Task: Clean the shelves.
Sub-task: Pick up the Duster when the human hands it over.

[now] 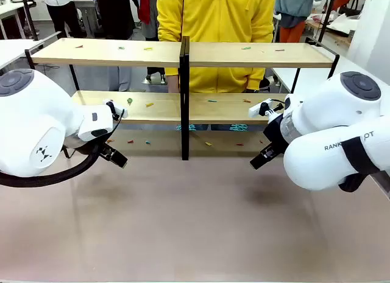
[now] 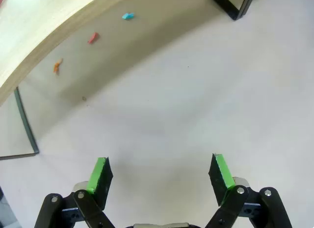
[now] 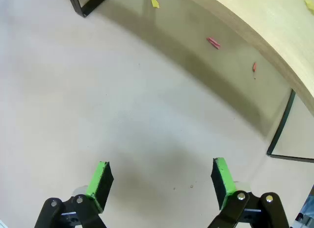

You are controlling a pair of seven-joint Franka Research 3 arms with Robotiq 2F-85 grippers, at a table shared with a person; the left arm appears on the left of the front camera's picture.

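The shelves point(image 1: 109, 52) stand across the far half of the counter point(image 1: 195, 234), long axis running left to right, open side facing the robot. The boards point(image 1: 256, 55) look stiff and the rack too bulky to lift; better left standing, steadied by its black frame point(image 1: 184, 112) if need be. Coloured scraps point(image 1: 149, 104) on both boards seem light and fiddly to pinch. Left tool point(image 2: 159, 171) and right tool point(image 3: 159, 174) both gape wide, empty, above bare counter
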